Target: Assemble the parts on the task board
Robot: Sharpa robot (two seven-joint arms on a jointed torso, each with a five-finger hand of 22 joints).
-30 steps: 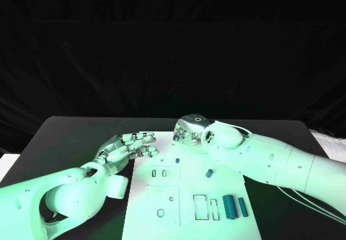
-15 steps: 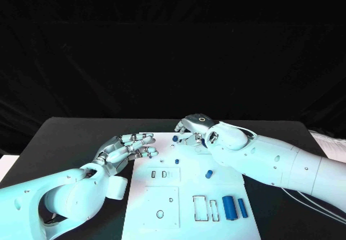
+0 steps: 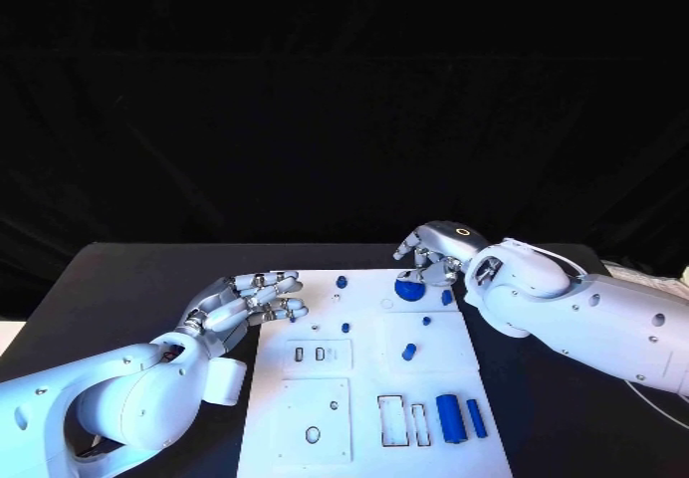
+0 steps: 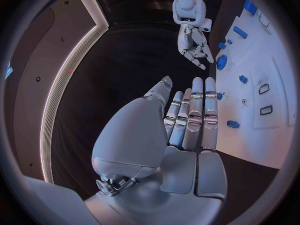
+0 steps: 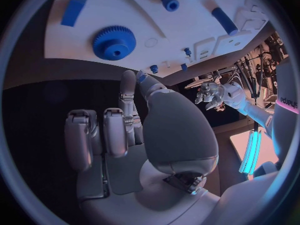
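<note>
The white task board (image 3: 359,398) lies at the centre of the black surface (image 3: 129,279), long side running away from the robot. A blue gear (image 3: 409,291) sits flat near its far edge, toward one o'clock, with a small blue block (image 3: 447,297) just beside it at three o'clock. Small blue pegs (image 3: 344,327) stand on the board's far half, a short blue cylinder (image 3: 409,351) stands near mid-board, and two longer blue bars (image 3: 461,417) lie side by side at the near end, around five o'clock, next to rectangular slots (image 3: 393,418).

The right hand (image 3: 431,257) hangs over the board's far edge just beyond the gear, fingers curled downward and apart, holding nothing in the wrist view. The left hand (image 3: 247,299) hovers at the board's nine o'clock edge, fingers extended side by side toward the board, also holding nothing.
</note>
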